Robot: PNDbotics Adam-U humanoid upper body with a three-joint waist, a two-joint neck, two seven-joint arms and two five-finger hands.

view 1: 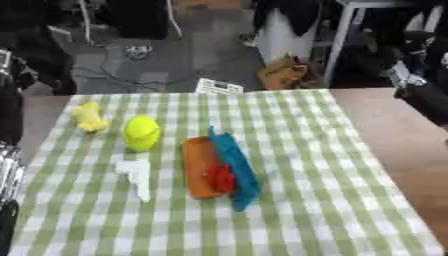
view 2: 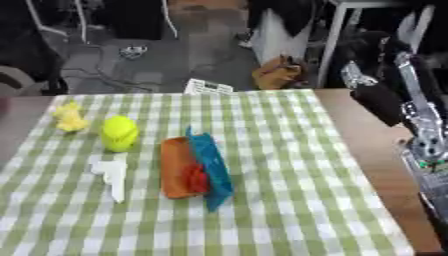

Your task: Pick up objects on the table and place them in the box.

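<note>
Three loose objects, a pale yellow toy (view 1: pixel 89 117), a bright yellow rounded piece (view 1: pixel 141 132) and a white piece (view 1: pixel 136 176), are seen left of the box (view 1: pixel 219 167) on the checked counter (view 1: pixel 332 200). All are judged light and stiff, the rounded piece best taken across its middle. The right hand (view 2: pixel 378 102) is raised at the far right; whether its fingers are spread cannot be told.

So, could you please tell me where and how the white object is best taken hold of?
Probably by the long narrow stem of the white object, from above: it lies flat on the checked cloth, wider end toward the lime-yellow object, with open cloth on both sides for fingers.
</note>
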